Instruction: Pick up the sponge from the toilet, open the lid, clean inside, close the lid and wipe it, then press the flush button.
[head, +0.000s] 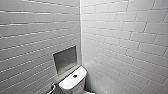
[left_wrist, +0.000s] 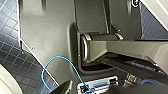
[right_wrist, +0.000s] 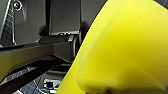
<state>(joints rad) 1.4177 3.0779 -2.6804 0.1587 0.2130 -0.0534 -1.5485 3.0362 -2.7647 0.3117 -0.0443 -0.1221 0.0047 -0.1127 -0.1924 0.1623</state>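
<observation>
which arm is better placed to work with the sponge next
Right, probably: the sponge sits right up against the right wrist camera, apparently held by that arm, while the left wrist camera looks at dark floor tiles.
</observation>
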